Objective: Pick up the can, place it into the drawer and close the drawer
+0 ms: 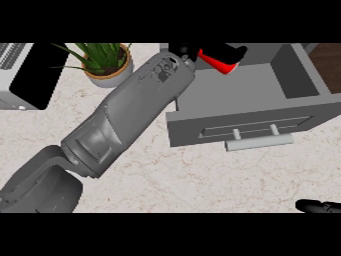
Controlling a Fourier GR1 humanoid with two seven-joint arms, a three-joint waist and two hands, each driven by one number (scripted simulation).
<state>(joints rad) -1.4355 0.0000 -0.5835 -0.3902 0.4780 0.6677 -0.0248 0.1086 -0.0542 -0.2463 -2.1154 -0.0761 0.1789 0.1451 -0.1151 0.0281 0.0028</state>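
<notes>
At the near right corner of the worktop, only a black sliver of the right hand shows at the view's lower edge, and I cannot tell whether it is spread or curled. The grey left forearm rises from the near left corner and slants across the pale, veined stone toward the far middle.

On the right side the grey drawer stands pulled out toward the near edge. Its front panel carries a pale bar handle on 2 short posts.

At the drawer's far left corner the left hand is curled round the red can, with black showing on both sides of it. The can is tilted and sits over the drawer's open inside. Whether it touches the drawer's floor cannot be told.

Just left of the forearm, near the far edge, stands a potted plant. A grey appliance with a black face fills the far left corner.
</notes>
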